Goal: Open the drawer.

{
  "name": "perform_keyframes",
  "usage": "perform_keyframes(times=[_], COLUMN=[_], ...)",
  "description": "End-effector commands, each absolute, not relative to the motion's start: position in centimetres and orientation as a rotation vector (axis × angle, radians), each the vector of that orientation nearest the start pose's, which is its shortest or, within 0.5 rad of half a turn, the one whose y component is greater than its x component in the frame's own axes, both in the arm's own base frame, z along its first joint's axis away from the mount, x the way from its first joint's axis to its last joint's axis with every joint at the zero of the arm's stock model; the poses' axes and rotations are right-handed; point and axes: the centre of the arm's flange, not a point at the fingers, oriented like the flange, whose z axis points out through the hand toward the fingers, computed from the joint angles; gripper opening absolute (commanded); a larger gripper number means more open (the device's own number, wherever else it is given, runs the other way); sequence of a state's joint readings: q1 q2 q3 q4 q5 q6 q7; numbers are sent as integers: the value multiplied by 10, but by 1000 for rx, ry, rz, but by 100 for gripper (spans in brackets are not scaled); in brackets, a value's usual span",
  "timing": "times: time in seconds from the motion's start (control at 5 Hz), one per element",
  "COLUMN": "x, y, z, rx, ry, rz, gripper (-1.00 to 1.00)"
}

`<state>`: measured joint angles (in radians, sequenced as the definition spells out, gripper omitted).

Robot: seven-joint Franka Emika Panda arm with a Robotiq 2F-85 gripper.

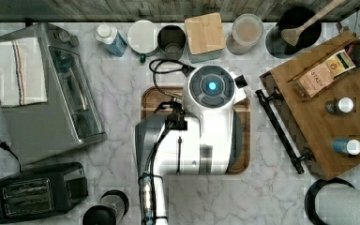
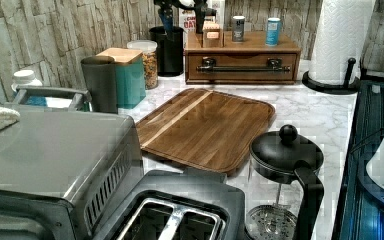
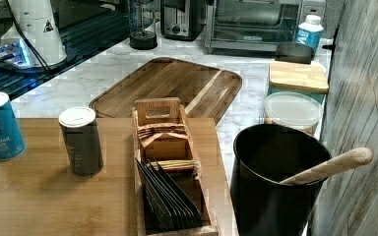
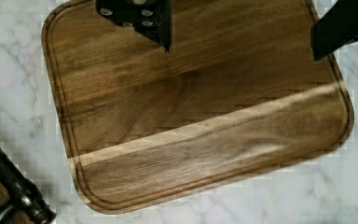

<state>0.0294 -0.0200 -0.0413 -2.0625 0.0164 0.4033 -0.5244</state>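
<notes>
Here, in the top view, a toaster oven (image 1: 51, 93) with a striped cloth (image 1: 19, 70) on its roof is seen at the left of the marble surface (image 1: 117, 136), and a black toaster (image 1: 37, 192) is set just near of it at the lower left. Along the far edge a white bottle (image 1: 108, 38), a grey canister (image 1: 171, 41), a wooden-lidded container (image 1: 205, 33), a clear jar (image 1: 246, 32) and a black pot (image 1: 294, 33) holding a wooden spoon (image 1: 311, 21) are lined up. At the middle, the white arm (image 1: 201, 126) is held above the flat wooden tray (image 1: 241, 140), and much of the tray is covered by it. In the wrist view the gripper (image 4: 240, 39) is shown over the tray with the jaws spread wide apart and nothing held between them; the two dark fingers (image 4: 154, 23) are well clear of the wood. To the top view's right of the tray, with a strip of marble between them, the drawer (image 2: 242, 67) is found in a wooden box cabinet (image 1: 328, 117); its front is flush with the cabinet in the left view, so it is closed. Its black bar handle (image 1: 281, 131) faces the tray and is untouched. On the cabinet top a tea-bag box (image 1: 326, 70) and two shakers (image 1: 340, 105) are placed. A paper towel roll (image 1: 347, 206) stands at the near right.
</notes>
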Motion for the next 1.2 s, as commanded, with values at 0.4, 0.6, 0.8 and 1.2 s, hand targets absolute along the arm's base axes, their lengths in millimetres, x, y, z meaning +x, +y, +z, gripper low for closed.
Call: perform_keyframes(times=[0.4, 0.6, 0.8, 1.2], x=[454, 445, 431, 417], y=[-83, -100, -120, -154], z=[428, 415, 399, 369], rx=[-3102, -3103, -3107, -3127], ry=[-266, -407, -552, -753], rz=[-23, -5, -60, -167], gripper=[100, 100, 100, 100])
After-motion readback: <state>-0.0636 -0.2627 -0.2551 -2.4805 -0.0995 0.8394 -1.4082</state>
